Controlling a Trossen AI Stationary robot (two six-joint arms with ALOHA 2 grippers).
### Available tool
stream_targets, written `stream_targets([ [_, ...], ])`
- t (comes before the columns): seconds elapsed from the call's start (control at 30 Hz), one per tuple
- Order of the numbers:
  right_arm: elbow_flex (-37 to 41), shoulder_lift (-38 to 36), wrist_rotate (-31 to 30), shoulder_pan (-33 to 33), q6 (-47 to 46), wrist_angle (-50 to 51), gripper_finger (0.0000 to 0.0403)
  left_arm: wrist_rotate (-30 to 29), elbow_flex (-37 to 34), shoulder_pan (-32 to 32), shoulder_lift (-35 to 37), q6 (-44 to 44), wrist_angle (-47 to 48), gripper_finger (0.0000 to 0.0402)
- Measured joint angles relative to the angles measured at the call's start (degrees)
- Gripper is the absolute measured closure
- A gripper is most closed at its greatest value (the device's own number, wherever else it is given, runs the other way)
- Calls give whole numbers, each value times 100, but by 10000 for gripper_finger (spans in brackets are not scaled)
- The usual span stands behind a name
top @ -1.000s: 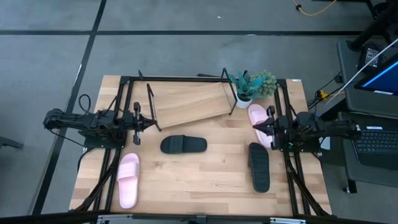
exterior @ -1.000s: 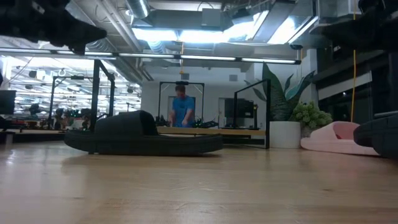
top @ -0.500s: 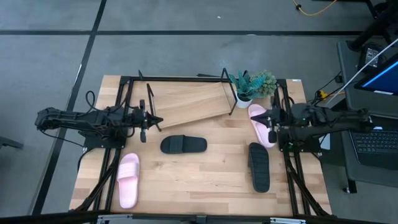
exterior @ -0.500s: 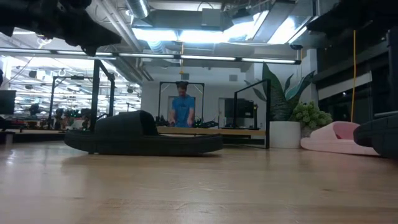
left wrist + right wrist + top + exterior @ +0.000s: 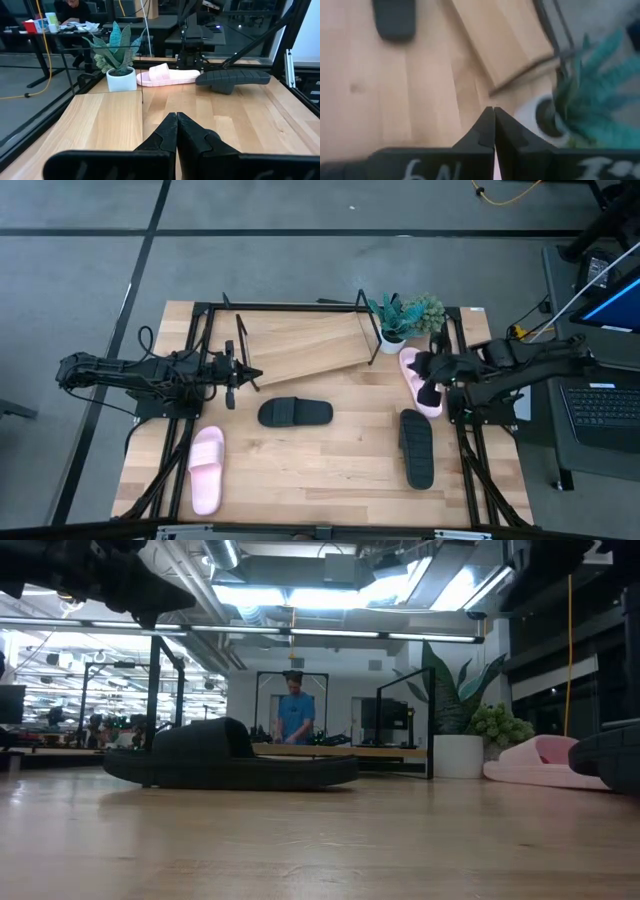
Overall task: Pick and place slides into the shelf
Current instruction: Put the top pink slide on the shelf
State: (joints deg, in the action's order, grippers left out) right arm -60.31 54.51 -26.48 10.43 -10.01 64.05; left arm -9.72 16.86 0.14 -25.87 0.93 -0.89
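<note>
Right pincer [image 5: 420,372] clenched above pink slide [image 5: 416,381] lying lengthwise front-to-back, left pincer [image 5: 254,377] clenched, empty.

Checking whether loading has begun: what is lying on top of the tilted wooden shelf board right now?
Nothing visible: the tilted light wooden shelf board in its black wire frame looks bare. All four slide sandals lie on the table. The right end effector, shut, covers part of one pink slide sandal.

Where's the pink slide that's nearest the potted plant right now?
In the high view, that pink slide lies on the table's right side, just below the potted plant and above a black slide, with the shut right gripper directly over it.
</note>
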Motion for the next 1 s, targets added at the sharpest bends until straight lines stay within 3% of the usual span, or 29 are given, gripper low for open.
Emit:
stream_targets([
  [0.53, -217, 1389, 99, 1025, -2927, 2399, 402, -2, 2, 0, 0, -157, -188, 401],
  [0.77, -187, 1391, 45, 1048, -3038, 2349, 368, -2, 2, -2, 0, -160, -183, 401],
  [1.0, 510, 1391, -22, 1017, -3031, 1967, 342, -2, 2, -2, 0, -381, -177, 401],
])
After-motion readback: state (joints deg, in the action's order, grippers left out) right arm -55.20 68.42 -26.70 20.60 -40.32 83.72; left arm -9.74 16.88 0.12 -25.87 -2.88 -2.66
